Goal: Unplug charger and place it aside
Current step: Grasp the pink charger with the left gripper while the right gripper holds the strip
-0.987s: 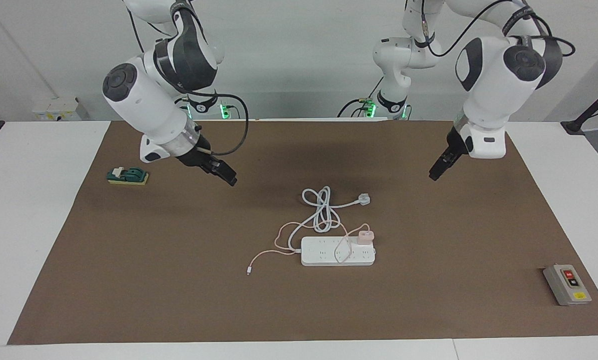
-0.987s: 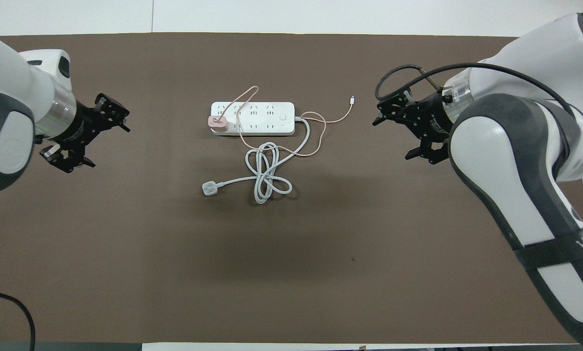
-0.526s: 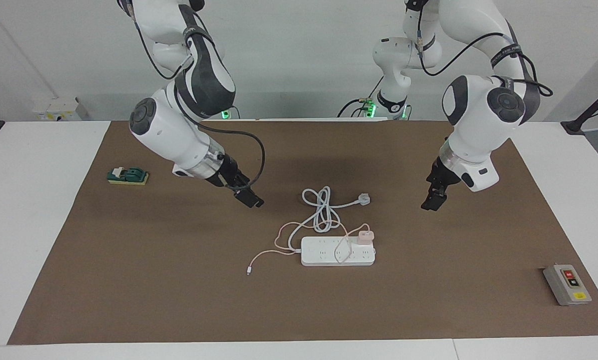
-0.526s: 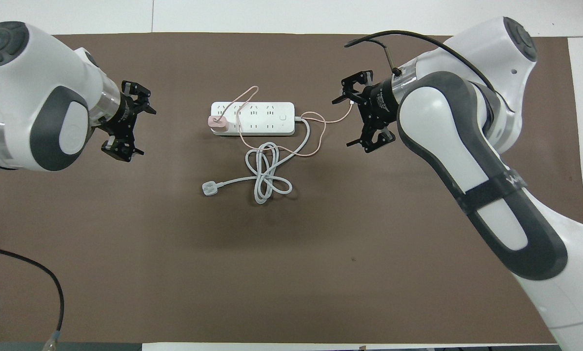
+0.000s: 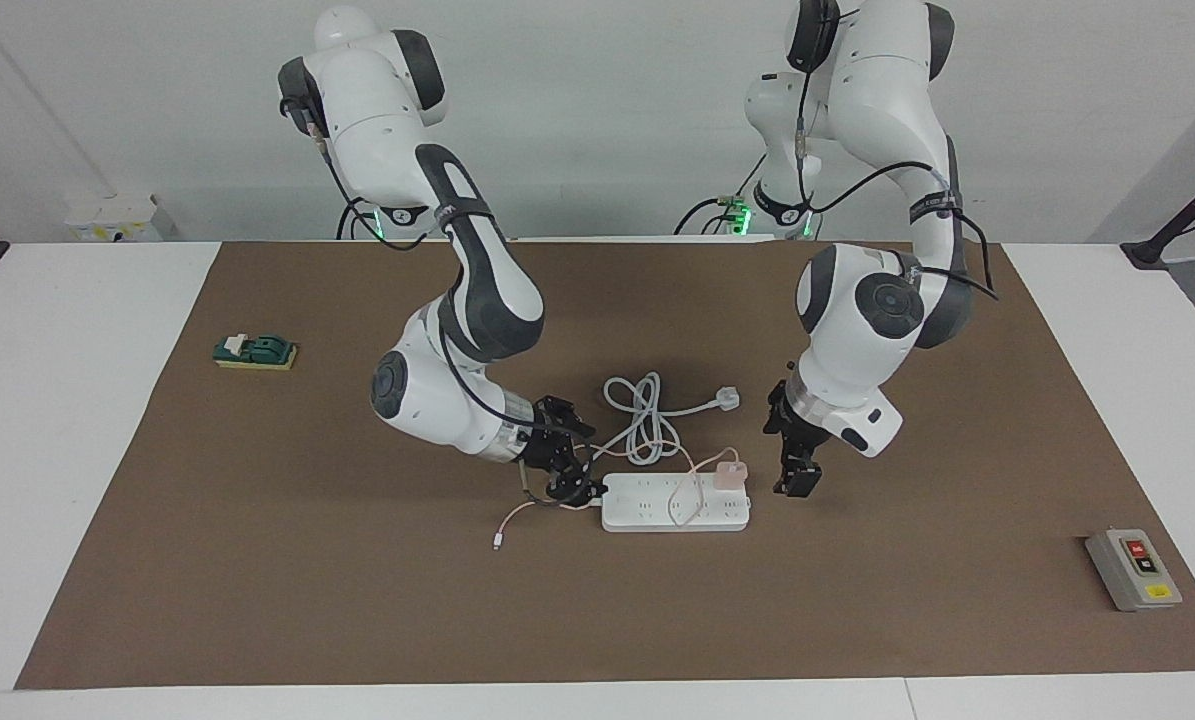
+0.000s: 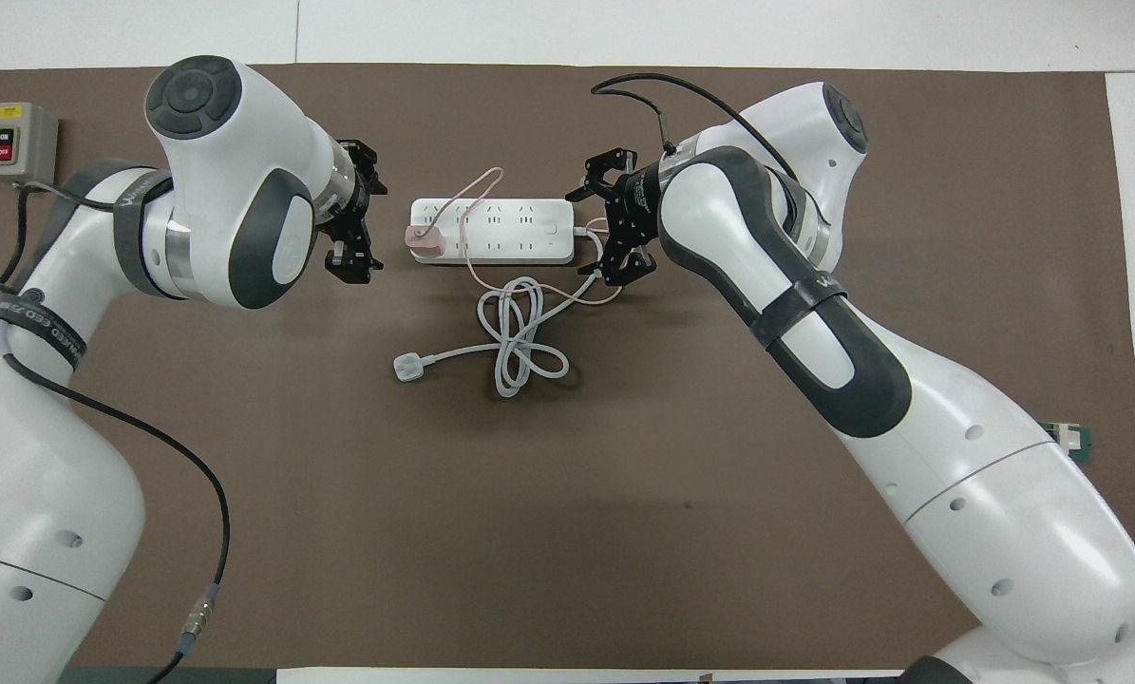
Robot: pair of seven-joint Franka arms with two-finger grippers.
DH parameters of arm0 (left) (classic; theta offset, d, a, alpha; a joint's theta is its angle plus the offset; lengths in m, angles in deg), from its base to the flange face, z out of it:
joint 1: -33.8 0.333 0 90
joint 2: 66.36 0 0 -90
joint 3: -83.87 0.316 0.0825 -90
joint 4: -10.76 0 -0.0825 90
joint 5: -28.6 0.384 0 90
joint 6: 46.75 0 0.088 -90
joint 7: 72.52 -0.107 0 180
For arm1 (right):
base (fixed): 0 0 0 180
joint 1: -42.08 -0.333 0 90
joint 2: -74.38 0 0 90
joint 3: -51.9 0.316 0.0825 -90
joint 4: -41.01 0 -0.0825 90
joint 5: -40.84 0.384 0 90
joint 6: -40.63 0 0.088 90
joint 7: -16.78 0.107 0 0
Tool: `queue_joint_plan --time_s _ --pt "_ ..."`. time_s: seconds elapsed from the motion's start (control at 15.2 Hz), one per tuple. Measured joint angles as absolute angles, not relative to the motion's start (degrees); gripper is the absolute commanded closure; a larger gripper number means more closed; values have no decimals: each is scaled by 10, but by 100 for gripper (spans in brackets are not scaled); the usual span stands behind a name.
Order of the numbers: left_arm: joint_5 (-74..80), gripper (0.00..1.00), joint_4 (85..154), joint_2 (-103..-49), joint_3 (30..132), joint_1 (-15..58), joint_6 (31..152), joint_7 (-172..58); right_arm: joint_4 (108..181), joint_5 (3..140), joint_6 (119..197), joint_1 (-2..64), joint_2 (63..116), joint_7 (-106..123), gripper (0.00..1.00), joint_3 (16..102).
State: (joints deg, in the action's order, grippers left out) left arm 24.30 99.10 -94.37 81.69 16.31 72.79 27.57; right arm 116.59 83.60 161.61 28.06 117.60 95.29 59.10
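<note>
Facing view, left gripper [image 5: 799,482]: where, and how set?
— Low over the mat, just beside the end of the power strip [image 5: 647,516]. Fingers spread wide in the overhead view, holding nothing.
— And the charger [image 5: 730,473]?
— Right in front of those fingertips, a short gap away, not touching. Plugged upright into the socket nearest this gripper, at the strip's edge closer to the robots.
— Right gripper [image 5: 567,472]?
— Past the charger, at the strip's other end, where the white cord [image 5: 642,420] leaves it. Spread wide too, nothing between the fingers. Hard to tell whether touching the strip or only hovering at it.
— Further out from the left gripper?
— Pink cable [image 5: 689,497] looping from the charger across the strip's top, then trailing off past the right gripper to its loose end on the mat. White plug [image 5: 727,399] on the mat, nearer to the robots than the charger. Grey switch box [image 5: 1135,570] well apart, out toward the left arm's end.
— Handling?
— Probably light, rigid and smooth: a small hard cube, likely seated firmly by its prongs. Cable soft and thin, poor for pulling. Strip also light, so likely to lift along unless pinned.
— Where to grip?
— Across two flat sides of the cube, low but clear of the strip. Straight pull upward, no twisting. Best to mind the cable loop snagging.
</note>
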Motion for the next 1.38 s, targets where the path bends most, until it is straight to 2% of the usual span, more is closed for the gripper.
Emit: queue_joint_plan --time_s 0.39,0.79,0.86,0.92,0.99,1.18,1.38 --pt "243 0 1011 -953 817 144 766 284 1054 837 1610 273 1276 961 0 595" --pt "243 0 1044 -953 818 132 814 287 1031 838 1607 252 1293 961 0 596" --pt "243 7 1047 -953 819 132 819 287 1031 838 1608 250 1294 961 0 596" --pt "243 21 1048 -953 819 132 820 287 1030 838 1608 250 1296 961 0 596" --pt "243 43 1048 -953 819 132 821 287 1028 838 1608 250 1298 961 0 596" --pt "243 100 1048 -953 819 131 827 287 1025 838 1608 250 1300 959 0 595" --pt "244 100 1048 -953 818 129 831 287 1025 838 1608 251 1302 948 0 593"
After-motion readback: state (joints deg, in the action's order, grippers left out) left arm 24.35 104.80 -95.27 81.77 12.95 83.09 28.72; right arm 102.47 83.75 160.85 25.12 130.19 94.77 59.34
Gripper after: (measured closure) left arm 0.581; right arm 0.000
